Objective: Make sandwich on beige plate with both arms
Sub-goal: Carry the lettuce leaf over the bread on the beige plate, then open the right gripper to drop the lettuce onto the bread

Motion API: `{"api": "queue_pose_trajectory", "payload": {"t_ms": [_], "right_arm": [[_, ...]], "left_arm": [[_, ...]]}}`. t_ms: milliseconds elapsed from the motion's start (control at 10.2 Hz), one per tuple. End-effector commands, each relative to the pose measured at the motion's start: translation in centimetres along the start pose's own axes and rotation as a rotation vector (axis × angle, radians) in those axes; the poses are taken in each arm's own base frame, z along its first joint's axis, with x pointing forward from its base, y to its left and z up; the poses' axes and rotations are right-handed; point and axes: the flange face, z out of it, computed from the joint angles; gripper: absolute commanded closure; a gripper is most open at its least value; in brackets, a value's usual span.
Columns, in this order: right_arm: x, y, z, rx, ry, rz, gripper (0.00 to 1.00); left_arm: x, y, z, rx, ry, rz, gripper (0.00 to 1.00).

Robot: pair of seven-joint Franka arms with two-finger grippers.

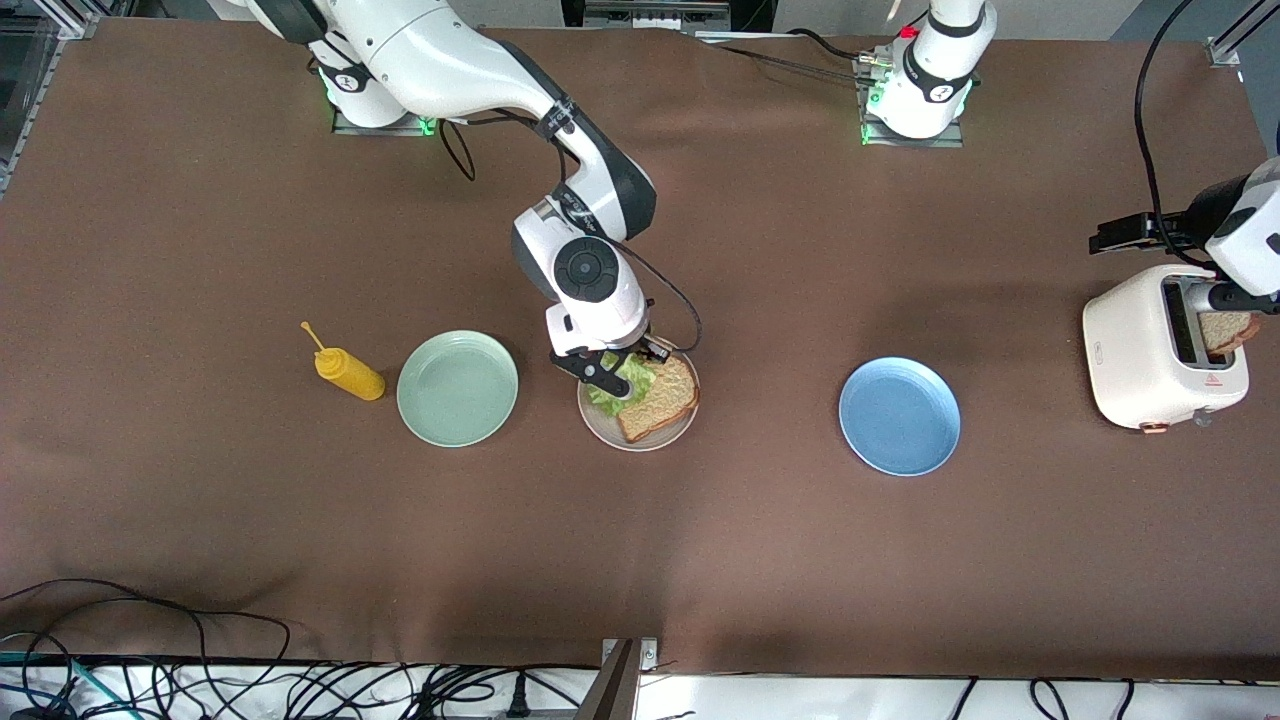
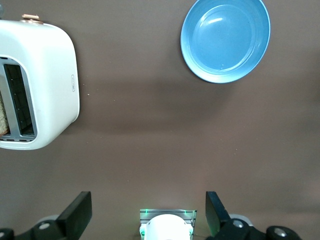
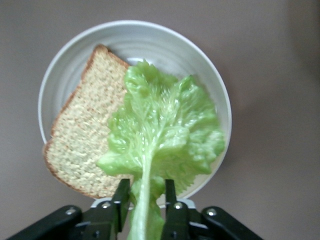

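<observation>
While the right end effector (image 3: 144,202) releases the lettuce (image 3: 162,135) stem over the plate (image 3: 65,75), we see the left end effector (image 2: 149,212) spread above the tabletop (image 2: 150,140).

beige plate (image 1: 640,437): your right gripper (image 1: 612,378) and lettuce (image 1: 625,378) block it from above | beside it: bare table toward blue plate (image 1: 899,416); mint-green plate (image 1: 457,388) crowds the right arm's end | toaster (image 1: 1150,350): left gripper (image 2: 149,212) hangs beside it
</observation>
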Motion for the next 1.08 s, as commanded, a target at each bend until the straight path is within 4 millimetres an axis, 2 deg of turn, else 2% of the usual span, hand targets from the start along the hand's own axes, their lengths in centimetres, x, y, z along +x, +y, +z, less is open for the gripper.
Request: {"api": "queue_pose_trajectory", "payload": {"t_ms": [0, 98, 295, 394, 492, 591, 788, 985], "right_arm": [[0.7, -1.0, -2.3, 0.04, 0.017, 0.02, 0.0], [1.0, -0.9, -2.5, 0.034, 0.02, 0.026, 0.0], [2.0, -0.3, -4.7, 0.02, 0.04, 0.03, 0.0], [1.6, -0.3, -6.2, -0.011, 0.022, 0.022, 0.0], [1.3, -0.5, -9.2, -0.02, 0.009, 0.013, 0.0], [1.6, -0.1, -9.8, -0.048, -0.004, 0.015, 0.0], [4.0, 1.5, -13.3, -0.071, -0.019, -0.005, 0.0], [7.7, 4.8, -16.4, -0.114, -0.05, -0.093, 0.0]], "left_arm": [[-0.3, -0.3, 0.0, 0.023, -0.013, 0.016, 0.0], [-0.3, -0.3, 0.1, 0.022, -0.014, 0.016, 0.0], [-0.4, -0.3, 0.1, 0.021, -0.017, 0.017, 0.0], [-0.4, -0.3, 0.1, 0.019, -0.018, 0.017, 0.0], [-0.4, -0.2, 0.1, 0.016, -0.018, 0.017, 0.0], [-0.5, -0.1, 0.0, 0.016, -0.018, 0.017, 0.0], [-0.4, -0.1, 0.1, 0.013, -0.02, 0.018, 0.0], [-0.4, 0.0, 0.1, 0.014, -0.02, 0.019, 0.0]]}}
